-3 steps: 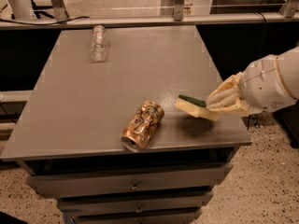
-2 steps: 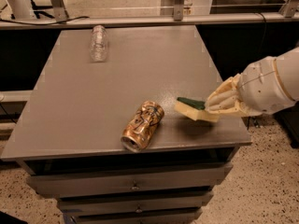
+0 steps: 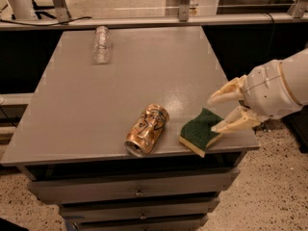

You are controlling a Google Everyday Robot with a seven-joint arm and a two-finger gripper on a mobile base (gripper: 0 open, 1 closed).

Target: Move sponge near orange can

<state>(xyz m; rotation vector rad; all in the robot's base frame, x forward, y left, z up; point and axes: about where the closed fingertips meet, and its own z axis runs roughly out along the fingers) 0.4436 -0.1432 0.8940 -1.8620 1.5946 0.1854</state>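
Here, sponge (image 3: pixel 199 129) by orange can (image 3: pixel 147 130), gripper (image 3: pixel 212 115) just right

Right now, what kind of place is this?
Probably a robot test lab or workshop: a grey drawer cabinet, a speckled floor, metal posts and a cable behind. The gripper is open at the cabinet's right edge, by the sponge.
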